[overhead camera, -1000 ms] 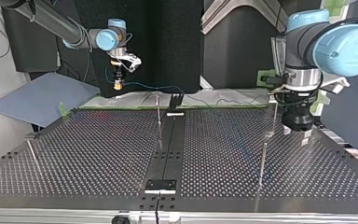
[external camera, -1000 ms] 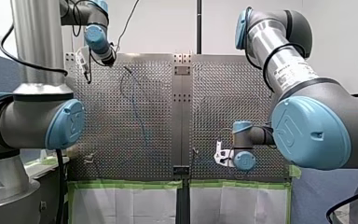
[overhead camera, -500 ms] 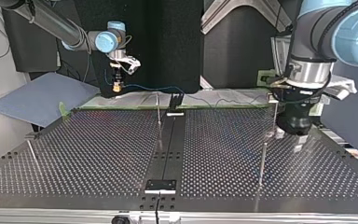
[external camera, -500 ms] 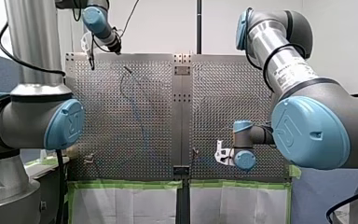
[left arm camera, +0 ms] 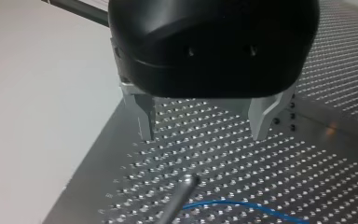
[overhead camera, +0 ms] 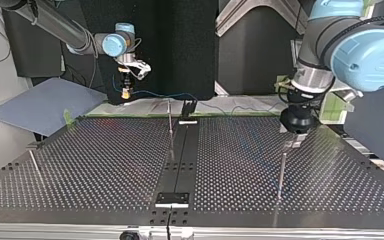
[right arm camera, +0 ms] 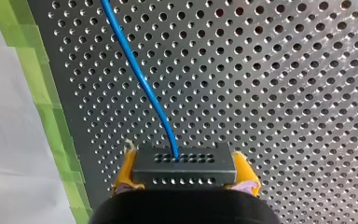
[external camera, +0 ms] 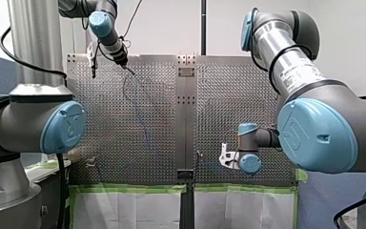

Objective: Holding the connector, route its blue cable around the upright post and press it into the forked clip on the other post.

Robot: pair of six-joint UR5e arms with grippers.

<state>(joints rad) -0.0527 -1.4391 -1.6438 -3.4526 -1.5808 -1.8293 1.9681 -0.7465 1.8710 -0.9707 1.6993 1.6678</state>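
Clamping the connector (right arm camera: 184, 165), my right gripper (overhead camera: 125, 91) hangs upper left in the top view, blue cable (right arm camera: 135, 70) trailing free for routing; my left gripper (left arm camera: 203, 126) stands wide, empty, over a post (left arm camera: 182, 185).

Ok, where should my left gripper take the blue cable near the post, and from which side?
Take the bare stretch of blue cable beside the post tip, from above. My left gripper is open just short of it, but the cable runs roughly in line with its two fingers, so probably turn the wrist first so they close across the strand. My right gripper holds the connector.
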